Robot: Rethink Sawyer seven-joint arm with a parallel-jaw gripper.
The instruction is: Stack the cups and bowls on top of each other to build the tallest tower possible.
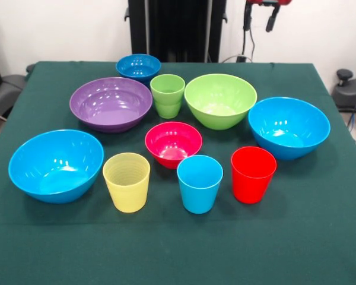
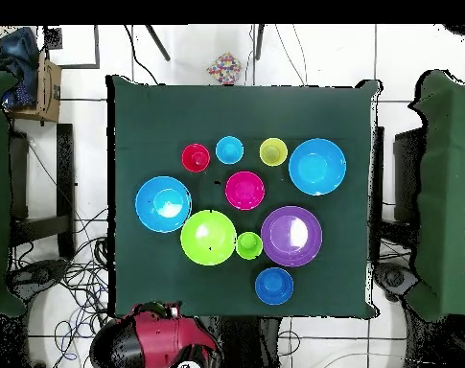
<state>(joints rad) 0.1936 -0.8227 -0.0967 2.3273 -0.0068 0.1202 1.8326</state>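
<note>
The arm is drawn back over its base, off the table's cloth. In the front view the gripper shows only at the top edge; it is open. All cups and bowls stand apart and unstacked. The lime bowl sits just beside the green cup, with the pink bowl at centre.

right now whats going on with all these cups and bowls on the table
Nothing is stacked yet. Six bowls and four cups sit apart and upright on the green table. The lime green bowl stands empty beside the green cup, with the red cup, blue cup and yellow cup in the row farthest from the robot. The gripper is drawn back above the table's far edge, holding nothing.
</note>
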